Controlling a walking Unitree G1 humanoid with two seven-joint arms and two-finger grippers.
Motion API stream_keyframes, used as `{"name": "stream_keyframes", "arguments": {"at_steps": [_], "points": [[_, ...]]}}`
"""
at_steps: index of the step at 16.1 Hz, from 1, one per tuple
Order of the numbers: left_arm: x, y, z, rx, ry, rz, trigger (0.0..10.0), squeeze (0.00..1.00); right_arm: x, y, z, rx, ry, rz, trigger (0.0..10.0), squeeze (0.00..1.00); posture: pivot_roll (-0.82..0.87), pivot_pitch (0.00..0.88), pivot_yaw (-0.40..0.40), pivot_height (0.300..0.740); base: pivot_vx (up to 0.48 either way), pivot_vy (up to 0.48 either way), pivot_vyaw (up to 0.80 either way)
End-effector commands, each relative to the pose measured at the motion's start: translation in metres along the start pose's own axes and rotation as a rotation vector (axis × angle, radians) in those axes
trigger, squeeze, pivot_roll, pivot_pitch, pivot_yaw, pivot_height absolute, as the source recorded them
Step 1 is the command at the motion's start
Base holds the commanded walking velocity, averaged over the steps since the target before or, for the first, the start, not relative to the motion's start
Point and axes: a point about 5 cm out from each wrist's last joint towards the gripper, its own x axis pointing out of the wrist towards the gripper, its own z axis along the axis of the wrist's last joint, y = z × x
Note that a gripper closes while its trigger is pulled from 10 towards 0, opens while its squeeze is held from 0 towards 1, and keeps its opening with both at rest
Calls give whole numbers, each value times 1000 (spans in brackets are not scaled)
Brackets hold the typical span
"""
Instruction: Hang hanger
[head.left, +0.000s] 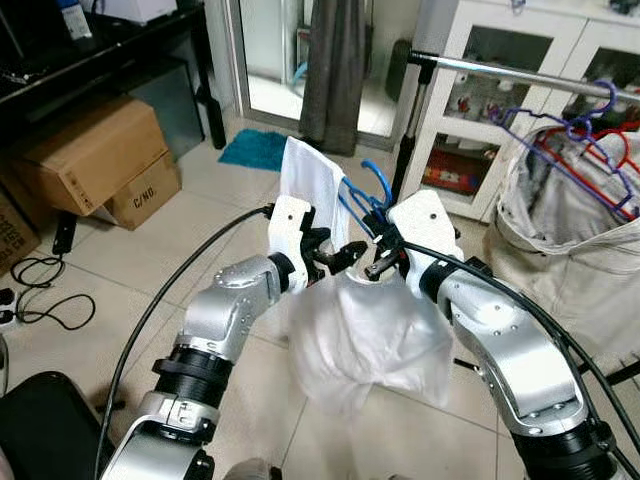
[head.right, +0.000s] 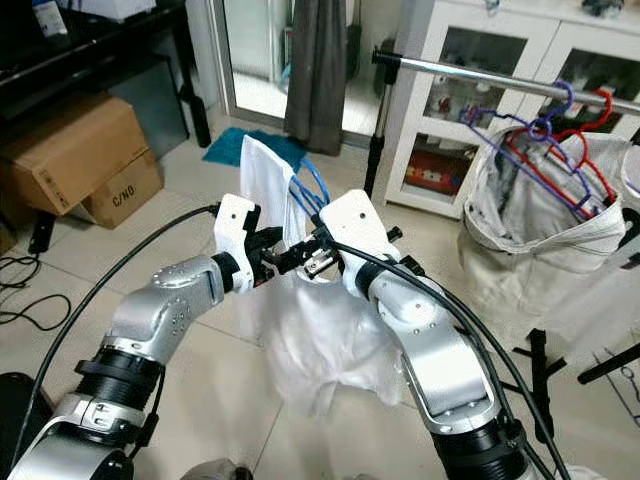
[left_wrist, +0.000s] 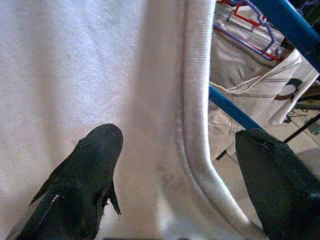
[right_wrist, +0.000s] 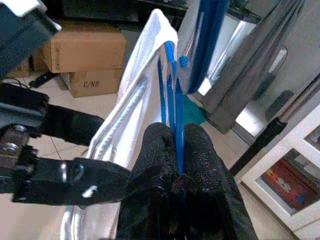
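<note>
Above a beige tiled floor (head.left: 130, 260), my right gripper (right_wrist: 175, 165) pinches a blue plastic hanger (right_wrist: 172, 105); my left gripper (left_wrist: 175, 165) gapes around its white cloth garment (left_wrist: 75, 65).

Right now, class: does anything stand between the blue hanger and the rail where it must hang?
Nothing visible does. The right gripper is shut on the blue hanger, which carries a white garment. The metal rail lies ahead to the right, with open air between.

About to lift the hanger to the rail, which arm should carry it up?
Probably the right. The right gripper is shut on the blue hanger, and the rail lies on its side. The left gripper is open around the white shirt.
</note>
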Motion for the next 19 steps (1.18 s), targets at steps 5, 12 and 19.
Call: {"name": "stream_keyframes", "arguments": {"at_steps": [5, 12, 19], "points": [[-1, -6, -1, 30, 7, -13, 0, 0, 1, -8, 5, -29, -30, -30, 0, 0, 1, 0, -10, 740, 0, 0, 0], [-2, 3, -10, -3, 44, 3, 0, 0, 2, -10, 9, -30, -50, -30, 0, 0, -1, 0, -7, 740, 0, 0, 0], [-6, 21, -16, 0, 79, 29, 0, 0, 0, -12, 15, -39, -75, -22, 0, 0, -5, 0, -5, 740, 0, 0, 0]]}}
